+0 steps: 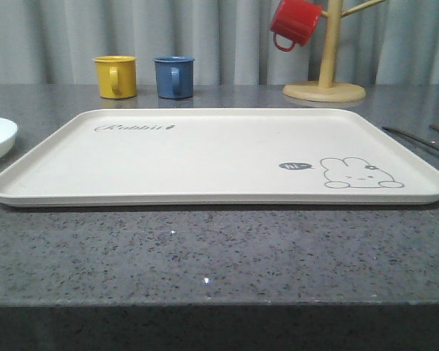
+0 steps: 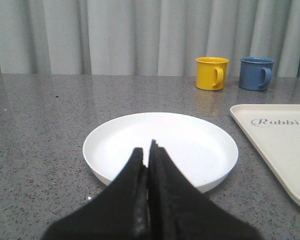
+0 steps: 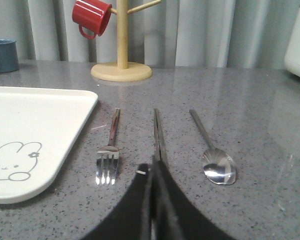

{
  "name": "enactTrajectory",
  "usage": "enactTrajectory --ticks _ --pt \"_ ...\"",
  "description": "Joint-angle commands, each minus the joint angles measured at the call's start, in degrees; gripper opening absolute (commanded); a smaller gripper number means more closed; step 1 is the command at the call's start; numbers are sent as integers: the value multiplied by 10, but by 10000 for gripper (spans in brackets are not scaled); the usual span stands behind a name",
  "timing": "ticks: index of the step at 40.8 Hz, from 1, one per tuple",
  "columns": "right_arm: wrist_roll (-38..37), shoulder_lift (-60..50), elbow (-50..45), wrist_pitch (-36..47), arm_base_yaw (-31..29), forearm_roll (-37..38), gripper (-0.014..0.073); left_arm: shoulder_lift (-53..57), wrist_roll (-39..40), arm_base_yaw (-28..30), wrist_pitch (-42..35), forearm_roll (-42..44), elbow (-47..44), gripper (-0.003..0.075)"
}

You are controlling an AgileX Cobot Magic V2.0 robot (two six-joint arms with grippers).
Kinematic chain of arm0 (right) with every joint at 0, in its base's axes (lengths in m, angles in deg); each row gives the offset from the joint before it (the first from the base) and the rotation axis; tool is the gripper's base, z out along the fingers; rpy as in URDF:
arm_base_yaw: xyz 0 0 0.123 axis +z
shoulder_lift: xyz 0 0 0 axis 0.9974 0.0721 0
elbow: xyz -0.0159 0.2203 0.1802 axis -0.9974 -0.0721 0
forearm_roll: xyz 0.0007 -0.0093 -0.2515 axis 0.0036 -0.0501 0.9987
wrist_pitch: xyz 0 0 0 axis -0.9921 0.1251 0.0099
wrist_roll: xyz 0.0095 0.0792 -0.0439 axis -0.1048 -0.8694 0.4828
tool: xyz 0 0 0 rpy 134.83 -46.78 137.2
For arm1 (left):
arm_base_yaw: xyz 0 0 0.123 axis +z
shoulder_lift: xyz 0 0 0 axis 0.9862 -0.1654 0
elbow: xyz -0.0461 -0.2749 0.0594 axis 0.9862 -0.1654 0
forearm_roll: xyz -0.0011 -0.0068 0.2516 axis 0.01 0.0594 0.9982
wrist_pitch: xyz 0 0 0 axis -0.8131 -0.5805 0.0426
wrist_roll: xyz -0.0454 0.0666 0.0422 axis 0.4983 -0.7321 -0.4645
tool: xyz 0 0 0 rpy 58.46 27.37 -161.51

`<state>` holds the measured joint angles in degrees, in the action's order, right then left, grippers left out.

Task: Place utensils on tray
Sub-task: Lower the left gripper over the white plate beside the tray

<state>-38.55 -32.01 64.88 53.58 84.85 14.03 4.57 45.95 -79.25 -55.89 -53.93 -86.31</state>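
Note:
The cream tray (image 1: pixel 205 157) with its rabbit drawing lies flat mid-table, nothing on it. To its right on the grey stone lie the utensils side by side: a fork (image 3: pixel 108 155) nearest the tray's edge (image 3: pixel 65 130), a pair of chopsticks (image 3: pixel 157 132) in the middle, and a spoon (image 3: pixel 217 167) furthest out. In the front view they show as thin dark lines (image 1: pixel 417 139). My right gripper (image 3: pixel 152 167) is shut, its tips just before the chopsticks' near end, which they hide. My left gripper (image 2: pixel 147 150) is shut and empty, over the near rim of a white plate.
The round white plate (image 2: pixel 190 145) sits left of the tray (image 2: pixel 280 135). Behind the tray stand a yellow mug (image 1: pixel 115 76) and a blue mug (image 1: pixel 174 77). A wooden mug tree (image 1: pixel 325 88) holding a red mug (image 1: pixel 295 23) stands back right.

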Motion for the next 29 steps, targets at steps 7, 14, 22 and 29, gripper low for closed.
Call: enactTrajectory --ticks 7,14,22,29 --pt "4 -7 1 53 -2 1 -123 5 4 -3 -52 -6 1 -18" --pt "4 -7 1 53 -2 1 -123 5 4 -3 -52 -6 1 -18" --pt "4 -7 7 58 -2 -1 -123 5 4 -3 -104 -2 2 -18" --pt "4 -7 58 22 -2 -2 -123 5 4 -3 -113 -3 54 -18"
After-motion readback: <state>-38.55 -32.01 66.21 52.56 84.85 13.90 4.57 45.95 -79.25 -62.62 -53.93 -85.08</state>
